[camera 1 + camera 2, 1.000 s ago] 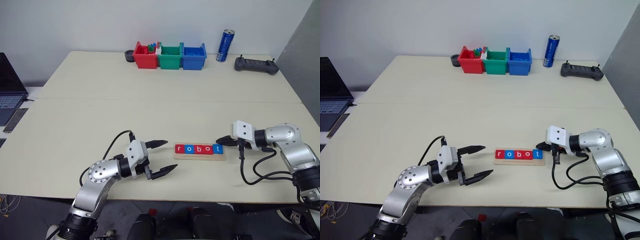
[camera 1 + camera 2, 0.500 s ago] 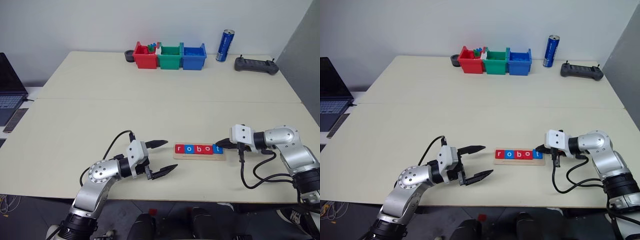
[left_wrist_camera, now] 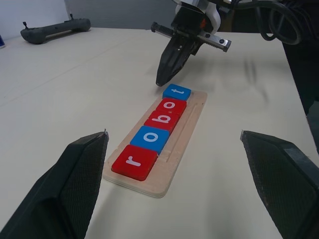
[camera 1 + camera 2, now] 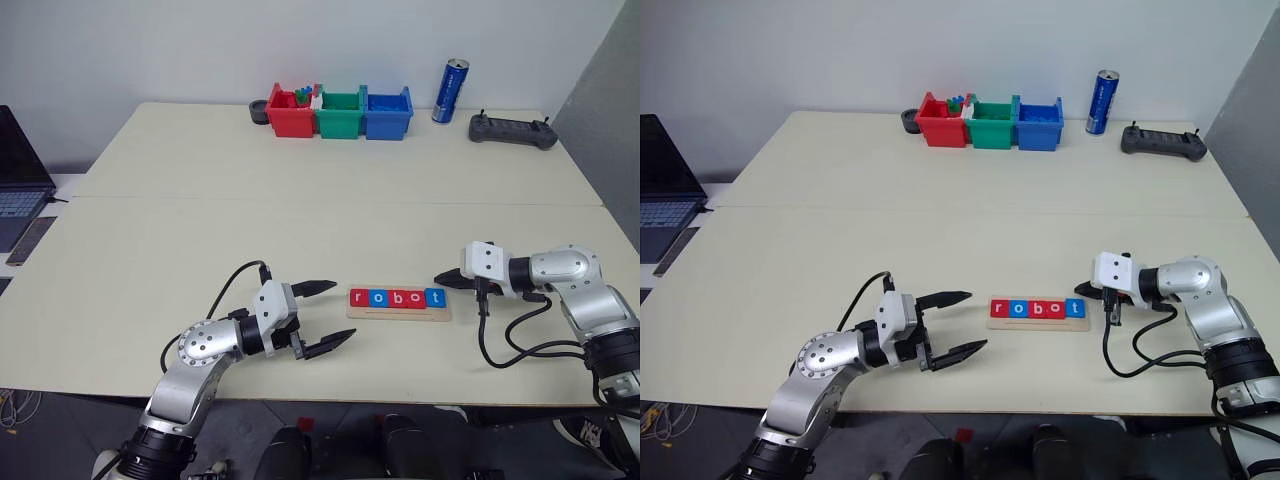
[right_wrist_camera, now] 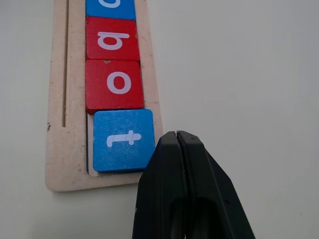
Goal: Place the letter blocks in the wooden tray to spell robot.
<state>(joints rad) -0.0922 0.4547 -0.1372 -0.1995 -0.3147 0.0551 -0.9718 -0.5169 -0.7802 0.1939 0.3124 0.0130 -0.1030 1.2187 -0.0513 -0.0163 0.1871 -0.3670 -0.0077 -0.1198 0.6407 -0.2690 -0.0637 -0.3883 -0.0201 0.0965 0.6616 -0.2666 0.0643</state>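
Note:
Five letter blocks (image 4: 397,297) lie in a row in the wooden tray (image 4: 400,314) near the table's front edge, red and blue, reading r, o, b, o, t. My left gripper (image 4: 342,310) hovers open just left of the tray, pointing at its r end, its fingers (image 3: 75,184) spread wide with nothing between them. My right gripper (image 4: 440,279) is shut and empty, and its tip (image 5: 177,134) hangs just off the outer corner of the blue t block (image 5: 122,139) at the tray's right end.
Red (image 4: 291,113), green (image 4: 340,114) and blue (image 4: 388,113) bins stand at the table's far edge, beside a blue can (image 4: 450,91) and a black controller (image 4: 513,130). A laptop (image 4: 20,180) sits off the left side. Cables loop beside both arms.

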